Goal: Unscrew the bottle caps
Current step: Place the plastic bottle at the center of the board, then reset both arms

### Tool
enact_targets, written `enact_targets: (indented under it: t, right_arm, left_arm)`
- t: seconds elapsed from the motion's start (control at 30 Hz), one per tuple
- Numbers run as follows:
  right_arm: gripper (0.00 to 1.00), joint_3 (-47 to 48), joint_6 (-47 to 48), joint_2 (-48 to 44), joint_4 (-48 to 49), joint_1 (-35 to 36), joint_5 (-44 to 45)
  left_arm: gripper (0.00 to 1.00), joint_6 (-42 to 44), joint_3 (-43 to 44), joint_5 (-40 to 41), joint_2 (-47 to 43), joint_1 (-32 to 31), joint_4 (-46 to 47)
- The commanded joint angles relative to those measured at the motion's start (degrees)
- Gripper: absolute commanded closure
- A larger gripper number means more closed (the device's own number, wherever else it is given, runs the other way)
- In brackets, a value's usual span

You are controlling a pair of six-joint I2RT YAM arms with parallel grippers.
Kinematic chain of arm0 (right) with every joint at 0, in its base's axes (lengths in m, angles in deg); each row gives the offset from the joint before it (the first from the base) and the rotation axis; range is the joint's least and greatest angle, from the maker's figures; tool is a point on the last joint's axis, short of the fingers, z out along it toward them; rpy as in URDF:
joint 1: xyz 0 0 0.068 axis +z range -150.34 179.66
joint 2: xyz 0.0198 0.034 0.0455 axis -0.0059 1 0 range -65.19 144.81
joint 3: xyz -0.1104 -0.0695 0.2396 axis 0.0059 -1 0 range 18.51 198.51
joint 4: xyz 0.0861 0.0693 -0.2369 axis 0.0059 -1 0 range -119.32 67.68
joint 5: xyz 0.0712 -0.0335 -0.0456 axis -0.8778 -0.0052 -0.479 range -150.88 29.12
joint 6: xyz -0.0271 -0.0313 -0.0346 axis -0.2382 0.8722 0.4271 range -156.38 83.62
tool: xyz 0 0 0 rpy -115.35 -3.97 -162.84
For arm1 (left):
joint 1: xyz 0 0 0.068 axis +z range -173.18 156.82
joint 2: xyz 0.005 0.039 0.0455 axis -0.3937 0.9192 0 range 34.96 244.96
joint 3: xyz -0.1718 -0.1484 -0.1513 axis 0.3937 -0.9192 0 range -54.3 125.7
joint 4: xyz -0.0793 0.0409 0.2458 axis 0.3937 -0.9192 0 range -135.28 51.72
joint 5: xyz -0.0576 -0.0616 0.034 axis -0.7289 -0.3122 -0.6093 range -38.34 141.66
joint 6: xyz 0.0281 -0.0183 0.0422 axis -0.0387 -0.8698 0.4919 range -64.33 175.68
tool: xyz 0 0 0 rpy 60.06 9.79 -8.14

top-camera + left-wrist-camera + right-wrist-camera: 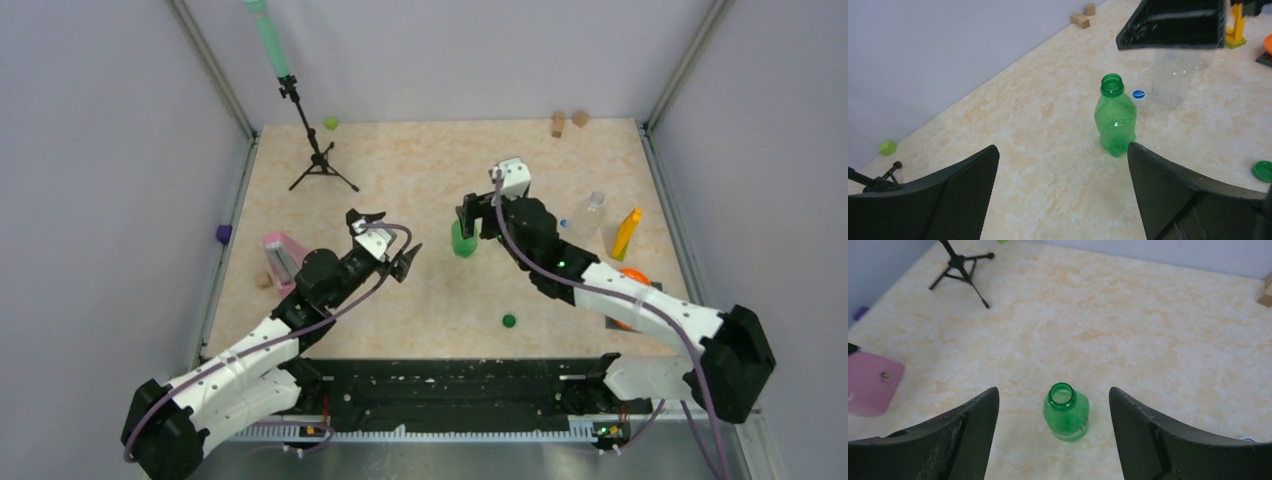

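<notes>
My right fingers: spread wide, either side of green bottle — no contact.
My left fingers: wide apart — empty.
Green cap: off, on counter.

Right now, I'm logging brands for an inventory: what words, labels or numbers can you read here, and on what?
No text here can be read.
blue cap: a white mark on top, too blurred to read.
green bottle: no label shows.
clear bottle: no label shows.
</notes>
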Motion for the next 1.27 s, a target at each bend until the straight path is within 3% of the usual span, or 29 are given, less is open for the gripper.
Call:
enact_targets:
  t: [0.0,0.23,0.4,0.53,0.63,0.7,0.8,0.9,1.03,1.23]
  right_arm:
    - [0.22,-0.8,-3.2,-10.1,1.0,1.0,-6.1]
    - [0.22,-7.8,-8.0,-21.0,9.2,1.0,-30.7]
    - [0.22,-7.9,-9.2,-21.0,11.3,2.9,-37.3]
    - [0.22,-7.5,-9.5,-20.8,9.8,4.4,-33.6]
    - [0.22,-7.4,-9.3,-22.1,6.2,4.4,-27.4]
    - [0.21,-6.0,-9.3,-23.1,1.0,4.5,-19.2]
    - [0.20,-4.0,-9.1,-24.7,-5.7,4.5,-10.5]
    - [0.20,-4.3,-9.9,-27.0,-7.8,4.4,-5.7]
    - [0.19,-5.0,-10.1,-30.0,-10.1,4.5,-4.0]
    - [0.19,-5.0,-10.5,-32.8,-11.7,4.4,-2.1]
  left_arm:
    - [0.01,-1.9,1.8,-3.0,-0.5,-0.2,3.7]
    - [0.01,-5.2,2.5,-1.1,0.7,-0.2,0.5]
    - [0.01,-7.2,2.1,-4.4,1.3,-0.2,0.3]
    - [0.01,-10.8,1.6,-4.5,1.9,-0.2,0.4]
    - [0.01,-19.5,1.4,5.4,2.4,-0.2,1.5]
    - [0.01,-25.5,3.7,11.4,2.5,-0.2,-2.8]
    - [0.01,-25.6,7.6,11.1,1.3,-0.2,-9.5]
    - [0.01,-25.6,6.9,13.0,-1.7,-0.2,-8.1]
    - [0.01,-26.3,4.8,16.2,-6.0,-0.2,-5.2]
    - [0.02,-26.1,7.1,19.7,-6.5,-0.2,-9.6]
